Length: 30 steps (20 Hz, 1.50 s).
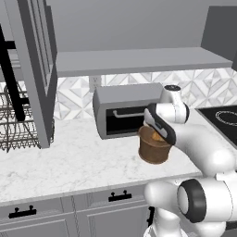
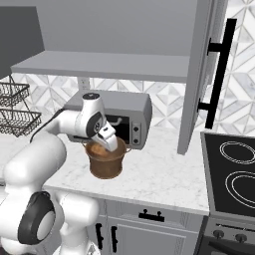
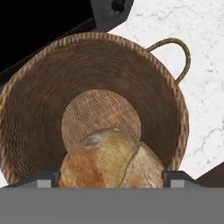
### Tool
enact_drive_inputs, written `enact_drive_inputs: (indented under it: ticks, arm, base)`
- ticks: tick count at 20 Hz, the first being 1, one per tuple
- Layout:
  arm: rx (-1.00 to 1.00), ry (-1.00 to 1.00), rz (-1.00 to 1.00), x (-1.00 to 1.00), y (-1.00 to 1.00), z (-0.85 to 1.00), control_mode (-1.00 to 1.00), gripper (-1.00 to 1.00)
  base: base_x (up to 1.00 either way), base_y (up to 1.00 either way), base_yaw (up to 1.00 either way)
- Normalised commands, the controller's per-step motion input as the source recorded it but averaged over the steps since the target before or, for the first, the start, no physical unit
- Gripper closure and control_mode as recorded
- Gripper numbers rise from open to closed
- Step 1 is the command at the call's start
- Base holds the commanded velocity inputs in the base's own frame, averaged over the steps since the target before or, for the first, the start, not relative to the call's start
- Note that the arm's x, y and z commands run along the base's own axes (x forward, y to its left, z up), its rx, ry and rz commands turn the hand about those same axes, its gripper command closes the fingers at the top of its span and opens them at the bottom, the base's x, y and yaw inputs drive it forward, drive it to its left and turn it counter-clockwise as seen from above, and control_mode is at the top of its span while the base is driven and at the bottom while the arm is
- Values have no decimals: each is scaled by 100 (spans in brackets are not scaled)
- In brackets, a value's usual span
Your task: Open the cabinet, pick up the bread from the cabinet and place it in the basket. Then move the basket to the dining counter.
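Observation:
The brown woven basket (image 1: 153, 152) (image 2: 105, 164) stands on the marble worktop in front of the microwave. My gripper (image 1: 159, 134) (image 2: 106, 144) (image 3: 111, 178) hangs just over its mouth, shut on the tan-brown bread (image 3: 107, 159) (image 1: 158, 137). In the hand view the loaf sits between the two fingertips (image 3: 175, 177), above the basket's inner wall (image 3: 39, 109) and round woven floor. The gray wall cabinet stands open, its door (image 1: 34, 69) (image 2: 199, 74) swung out with the black bar handle (image 2: 219, 69) showing. The dining counter is out of view.
A gray microwave (image 1: 120, 109) (image 2: 130, 117) stands right behind the basket. Dark wire rack baskets (image 1: 18, 125) (image 2: 17, 114) sit to the left. A black cooktop (image 1: 222, 115) (image 2: 231, 172) lies to the right. Gray drawers (image 1: 23, 214) run under the worktop edge.

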Motion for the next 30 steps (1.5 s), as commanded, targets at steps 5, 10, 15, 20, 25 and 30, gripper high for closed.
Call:
enact_drive_inputs:
  ticks: [5, 10, 15, 20, 25, 30]
  arm:
    - [2, 0, 0, 25, -5, -22, -100, 100]
    - [0, 0, 0, 5, 16, -10, -100, 100]
    - [0, 0, 0, 0, 23, -3, -100, -100]
    - [0, 0, 0, 0, 7, 0, -100, -100]
    - [0, 0, 0, 0, 0, 0, -100, -100]
    - [0, 0, 0, 0, 0, 0, -100, -100]
  base:
    - [0, 0, 0]
    - [0, 0, 0]
    - [0, 0, 0]
    - [0, 0, 0]
    - [0, 0, 0]
    - [0, 0, 0]
